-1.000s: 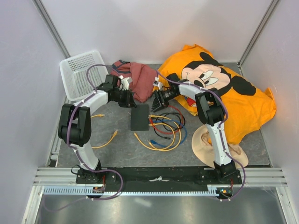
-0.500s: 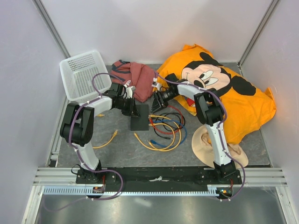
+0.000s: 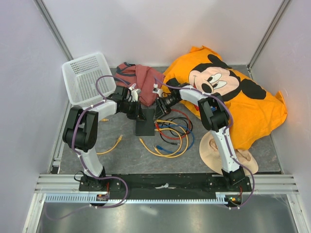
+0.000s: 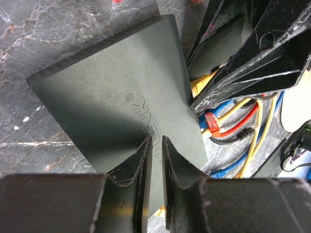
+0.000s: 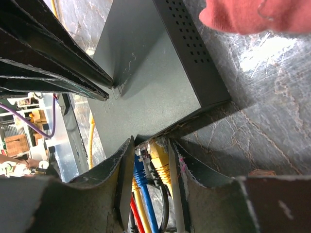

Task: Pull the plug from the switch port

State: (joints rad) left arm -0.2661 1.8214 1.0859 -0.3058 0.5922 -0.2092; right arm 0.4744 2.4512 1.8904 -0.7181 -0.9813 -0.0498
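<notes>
The switch point(image 3: 145, 124) is a flat black box on the grey mat, seen close up in the left wrist view point(image 4: 112, 97) and in the right wrist view point(image 5: 146, 73). My left gripper point(image 3: 138, 112) is shut and empty, its tips point(image 4: 155, 141) pressed on the switch's top. My right gripper point(image 3: 159, 110) is at the switch's socket edge. Its jaws point(image 5: 149, 144) are part open around a row of plugs: a yellow plug point(image 5: 160, 158), a black one and a blue plug point(image 5: 140, 170), all seated in the sockets.
A tangle of yellow, blue, red and black cables point(image 3: 172, 133) lies right of the switch. A red cloth point(image 3: 143, 77) and a white basket point(image 3: 86, 77) sit behind it. A Mickey pillow point(image 3: 228, 97) fills the right side, with a beige hat point(image 3: 218, 150) in front. A loose yellow cable point(image 3: 114, 144) lies to the left.
My left gripper moved right onto the switch and stayed there. My right gripper moved left and down to the switch's socket edge, around the plugs.
</notes>
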